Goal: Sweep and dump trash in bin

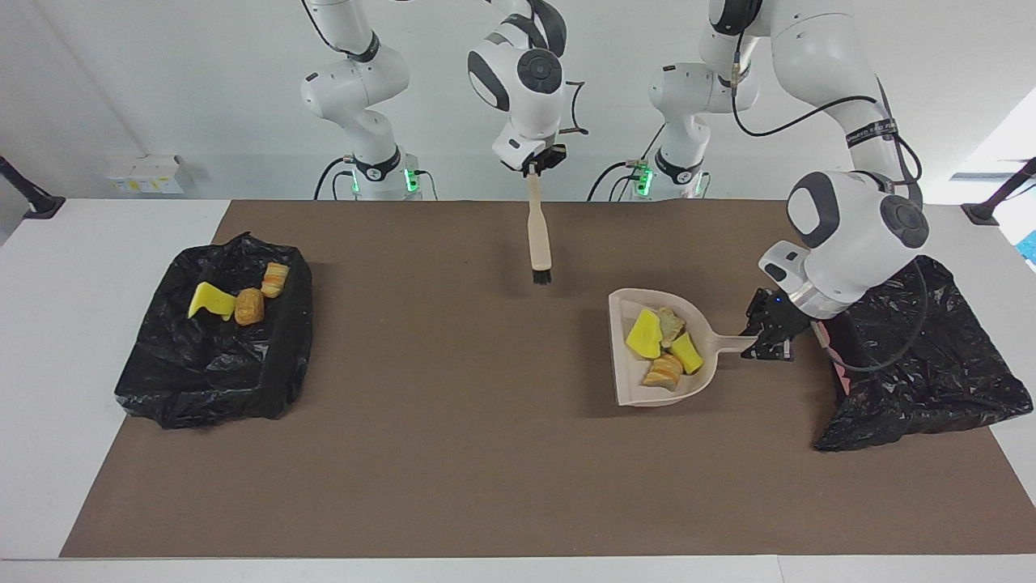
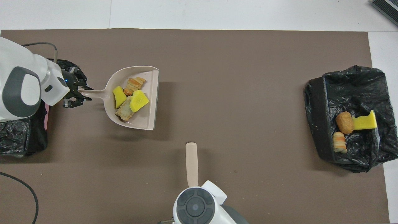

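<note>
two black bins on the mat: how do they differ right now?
The bin at the right arm's end sits upright, open upward; the bin at the left arm's end lies tilted, a pink patch at its edge.

The former holds three trash scraps; no scraps show in the latter.

The left gripper holds the loaded dustpan beside the latter; nothing is near the former.

Both are lined with crumpled black plastic.

Robotics laboratory. Two white Franka arms [image 1: 842, 235] are mounted at one long edge of a white table [image 1: 48, 340], against a bare white wall. A brown mat [image 1: 453, 453] covers the table centre. Black camera-mount feet [image 1: 36, 206] stand at the table corners flanking the arms.
</note>
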### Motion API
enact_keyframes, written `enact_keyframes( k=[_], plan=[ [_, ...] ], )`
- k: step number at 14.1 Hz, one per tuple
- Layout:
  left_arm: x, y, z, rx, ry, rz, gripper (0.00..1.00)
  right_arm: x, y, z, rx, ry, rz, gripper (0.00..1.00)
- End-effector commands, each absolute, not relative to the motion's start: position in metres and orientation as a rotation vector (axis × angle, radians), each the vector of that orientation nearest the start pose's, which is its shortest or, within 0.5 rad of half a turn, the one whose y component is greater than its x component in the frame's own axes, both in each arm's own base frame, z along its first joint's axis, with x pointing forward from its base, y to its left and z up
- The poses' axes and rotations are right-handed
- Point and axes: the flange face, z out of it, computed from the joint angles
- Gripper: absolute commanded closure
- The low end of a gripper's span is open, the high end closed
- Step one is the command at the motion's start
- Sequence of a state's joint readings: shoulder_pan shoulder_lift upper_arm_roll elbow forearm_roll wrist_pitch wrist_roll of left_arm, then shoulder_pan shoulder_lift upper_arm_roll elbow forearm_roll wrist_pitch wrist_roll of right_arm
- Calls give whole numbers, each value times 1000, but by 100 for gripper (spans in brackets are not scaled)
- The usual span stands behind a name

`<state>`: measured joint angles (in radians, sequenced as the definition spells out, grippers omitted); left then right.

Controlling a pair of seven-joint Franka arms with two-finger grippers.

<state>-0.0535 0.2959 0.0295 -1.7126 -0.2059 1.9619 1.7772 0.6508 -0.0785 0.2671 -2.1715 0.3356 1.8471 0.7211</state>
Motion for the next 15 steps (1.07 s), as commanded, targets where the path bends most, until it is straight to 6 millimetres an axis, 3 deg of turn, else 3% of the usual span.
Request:
enact_keyframes(
  k=[1,3,6,10,13,15],
  plan=[
    [637,12,435,-2096,2537,-119,100,256,417,380,-3058,-50,558,100],
    [637,49,445,-2056,2555,-107,100,254,421,356,-3067,-37,575,100],
    [631,101,458,-2037,2560,-80,100,253,421,336,-3079,36,576,100],
    [621,164,478,-1991,2542,-31,100,248,425,334,-3084,92,568,100],
    [612,205,491,-1970,2511,16,100,249,427,334,-3087,74,581,76],
    [606,228,494,-1953,2512,18,100,260,430,334,-3076,92,585,62]
  ],
)
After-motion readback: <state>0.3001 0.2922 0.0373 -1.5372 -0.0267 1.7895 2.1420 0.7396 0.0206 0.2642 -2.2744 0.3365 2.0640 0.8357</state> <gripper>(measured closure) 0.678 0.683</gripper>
